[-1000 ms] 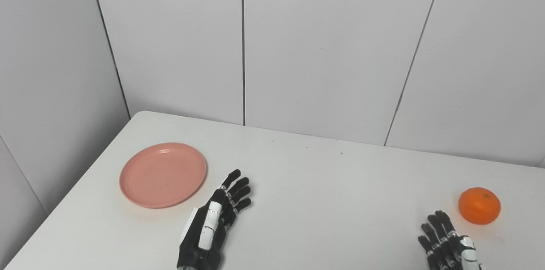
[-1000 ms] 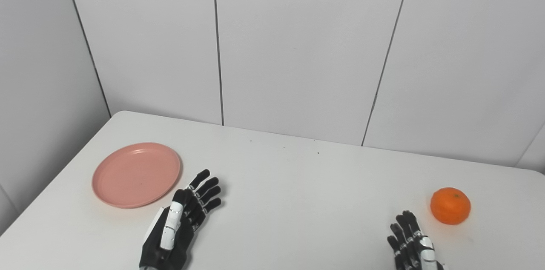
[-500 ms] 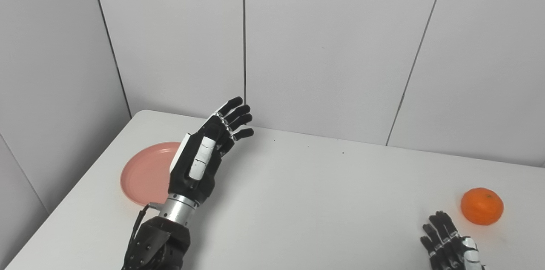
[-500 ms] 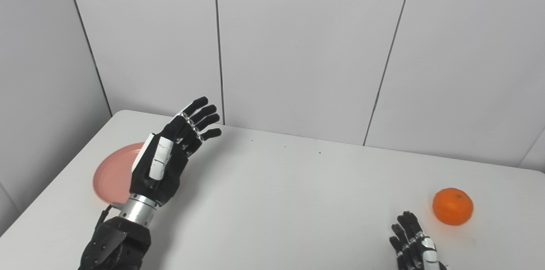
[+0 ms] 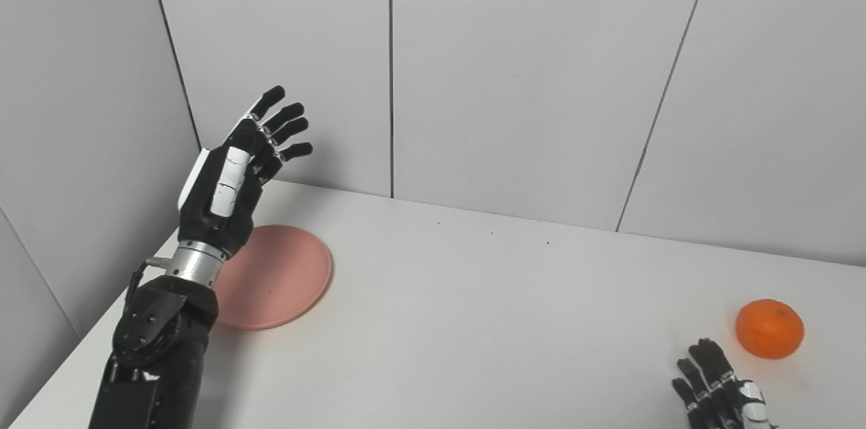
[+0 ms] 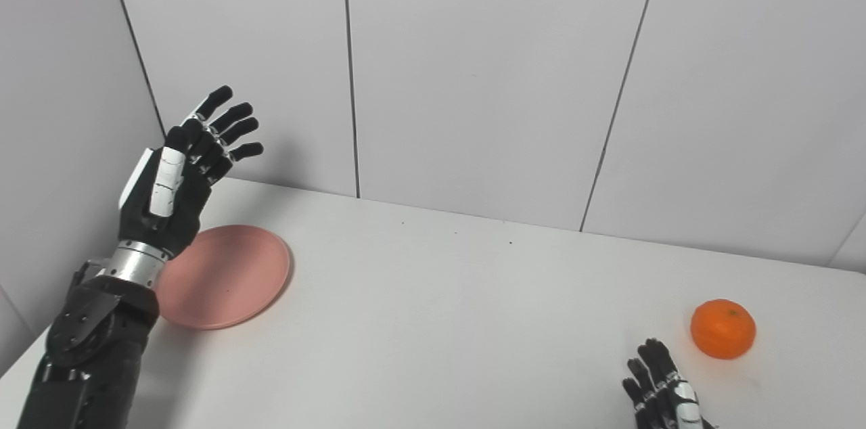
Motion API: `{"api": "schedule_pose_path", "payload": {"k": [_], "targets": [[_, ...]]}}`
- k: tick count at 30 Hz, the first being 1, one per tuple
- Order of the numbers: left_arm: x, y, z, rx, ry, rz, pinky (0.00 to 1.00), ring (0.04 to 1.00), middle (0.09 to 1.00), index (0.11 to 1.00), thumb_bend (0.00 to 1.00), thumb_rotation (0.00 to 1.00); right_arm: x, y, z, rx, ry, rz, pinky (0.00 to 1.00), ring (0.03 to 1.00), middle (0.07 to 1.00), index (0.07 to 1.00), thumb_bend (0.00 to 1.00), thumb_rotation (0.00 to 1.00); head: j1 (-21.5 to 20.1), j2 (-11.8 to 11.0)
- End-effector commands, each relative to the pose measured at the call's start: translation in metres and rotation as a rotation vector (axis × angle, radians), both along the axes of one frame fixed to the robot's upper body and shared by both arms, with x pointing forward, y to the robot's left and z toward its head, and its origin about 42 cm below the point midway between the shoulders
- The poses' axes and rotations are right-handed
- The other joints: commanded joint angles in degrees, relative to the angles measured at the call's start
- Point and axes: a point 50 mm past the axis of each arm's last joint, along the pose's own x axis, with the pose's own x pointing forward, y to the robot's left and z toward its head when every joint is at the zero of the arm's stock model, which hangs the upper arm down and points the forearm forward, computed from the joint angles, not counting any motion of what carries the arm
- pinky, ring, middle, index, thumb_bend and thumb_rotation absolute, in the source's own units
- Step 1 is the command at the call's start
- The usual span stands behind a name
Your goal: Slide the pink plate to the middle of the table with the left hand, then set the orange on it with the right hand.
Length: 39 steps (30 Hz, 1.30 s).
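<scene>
The plate (image 5: pixel 277 277) lies flat near the table's (image 5: pixel 473 321) far left corner, well short of the middle, and the left hand (image 5: pixel 226 192) is raised in the air above its left rim rather than on it. From where the heads-up cameras look, the hand's wrist overlaps the plate's near-left edge, but the hand is lifted clear; I would say nothing is touching yet. Its fingers (image 5: pixel 287 124) point up and toward the back wall, spread apart and nearly straight, holding nothing. So the plate sits below and a little to the right of the palm, and the middle of the table lies further right again: the hand seems placed on the outer side of the plate, the side a push toward the centre would start from. It has to come down first.

The orange (image 5: pixel 770 328) rests at the far right of the table, well apart from the plate. The right hand (image 5: pixel 720 385) is low at the bottom edge, just beside the orange on its near-left side, fingers loosely extended and empty, though only part of it shows, so its exact posture is hard to read.
</scene>
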Motion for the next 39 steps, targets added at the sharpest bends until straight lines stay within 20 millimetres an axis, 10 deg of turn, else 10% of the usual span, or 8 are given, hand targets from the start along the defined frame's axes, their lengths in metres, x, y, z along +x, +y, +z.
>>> {"api": "schedule_pose_path", "payload": {"k": [1,15,39], "targets": [[0.007,0.012,0.029,0.033,-0.108,0.011,0.78,0.863,0.855,0.873,0.94,0.81,-0.010,-0.004,-0.012,0.000,0.064,0.005,0.98,0.964,0.959,0.926,0.73,0.81,-0.04,0.02],[0.027,0.075,0.015,-0.024,-0.027,0.202,0.84,0.887,0.877,0.881,0.94,0.79,-0.012,-0.009,-0.011,-0.001,0.068,0.001,0.96,0.954,0.956,0.927,0.73,0.83,1.85,0.74],[0.049,0.113,-0.042,-0.104,0.162,0.307,0.80,0.889,0.898,0.907,0.94,0.79,-0.015,-0.006,-0.004,0.008,0.058,0.022,0.94,0.929,0.927,0.887,0.77,0.76,0.34,2.90]]}}
